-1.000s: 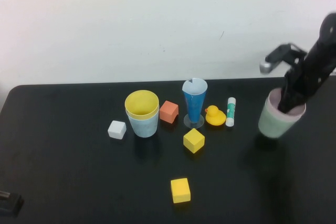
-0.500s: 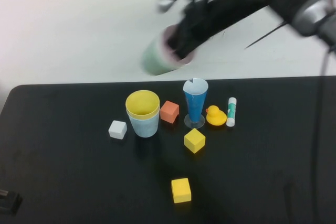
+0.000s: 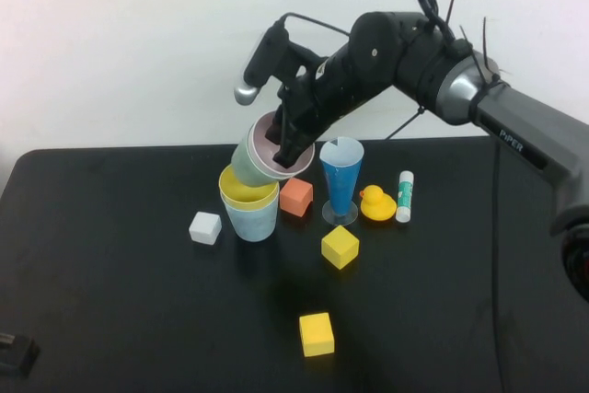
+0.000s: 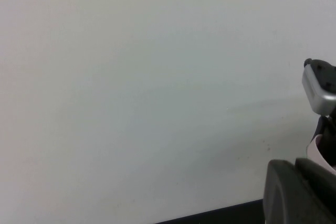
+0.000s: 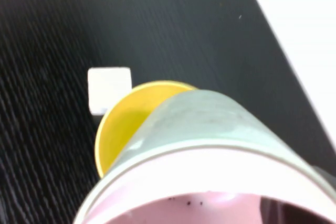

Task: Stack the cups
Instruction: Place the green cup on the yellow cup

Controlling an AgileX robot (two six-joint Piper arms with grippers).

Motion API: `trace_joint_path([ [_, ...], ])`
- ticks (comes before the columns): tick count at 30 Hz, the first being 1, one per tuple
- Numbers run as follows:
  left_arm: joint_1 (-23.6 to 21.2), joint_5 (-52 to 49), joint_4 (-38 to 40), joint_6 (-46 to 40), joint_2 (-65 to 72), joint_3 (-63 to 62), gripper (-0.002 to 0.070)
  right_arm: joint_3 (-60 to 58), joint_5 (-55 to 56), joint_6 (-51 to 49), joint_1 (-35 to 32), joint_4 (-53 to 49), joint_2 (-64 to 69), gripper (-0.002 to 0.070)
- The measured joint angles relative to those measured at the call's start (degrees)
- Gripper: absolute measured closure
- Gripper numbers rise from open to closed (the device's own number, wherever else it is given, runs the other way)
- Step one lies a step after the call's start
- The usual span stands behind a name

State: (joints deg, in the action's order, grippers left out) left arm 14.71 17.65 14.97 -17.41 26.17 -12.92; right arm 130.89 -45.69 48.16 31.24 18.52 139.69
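A black table (image 3: 110,319) fills the lower two thirds of the high view, under a white wall (image 3: 120,43). At the lower left corner a small dark piece rests at the table's edge.

Nearest, low in the centre, lies a yellow block (image 3: 316,333). Above it sits a second yellow block (image 3: 340,247), and to the left a white block (image 3: 205,227).

In the middle of the frame stands a light blue cup (image 3: 252,220) with a yellow cup (image 3: 247,187) nested in it. Right of them, in a row, are an orange block (image 3: 295,196), a tall dark-blue cone glass (image 3: 340,181), a yellow rubber duck (image 3: 376,203) and a glue stick (image 3: 404,196).

The right arm (image 3: 515,126) reaches in from the right edge, bends at the top centre and slants down to the left. The right gripper (image 3: 285,146) grips a pale green cup (image 3: 250,160) with a pink cup (image 3: 276,140) nested inside, one finger inside the rim. This pair is tilted, its base pointing down to the left, just above the yellow cup's mouth; whether they touch cannot be told.
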Motion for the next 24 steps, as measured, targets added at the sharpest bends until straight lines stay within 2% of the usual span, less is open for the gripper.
trace_joint_path([
  [8,0.0,0.0,0.0,0.0,0.0,0.0,0.0674,0.0,-0.1,0.0,0.0,-0.1,2.3,0.0618],
  [10,0.0,0.0,0.0,0.0,0.0,0.0,0.0674,0.0,-0.1,0.0,0.0,-0.1,2.5,0.0580],
  [13,0.0,0.0,0.0,0.0,0.0,0.0,0.0675,0.0,0.6,0.0,0.0,1.2,2.5,0.0475],
  [16,0.0,0.0,0.0,0.0,0.0,0.0,0.0675,0.0,0.9,0.0,0.0,2.0,2.5,0.0400],
  [24,0.0,0.0,0.0,0.0,0.0,0.0,0.0675,0.0,1.0,0.0,0.0,2.5,0.4,0.0367],
])
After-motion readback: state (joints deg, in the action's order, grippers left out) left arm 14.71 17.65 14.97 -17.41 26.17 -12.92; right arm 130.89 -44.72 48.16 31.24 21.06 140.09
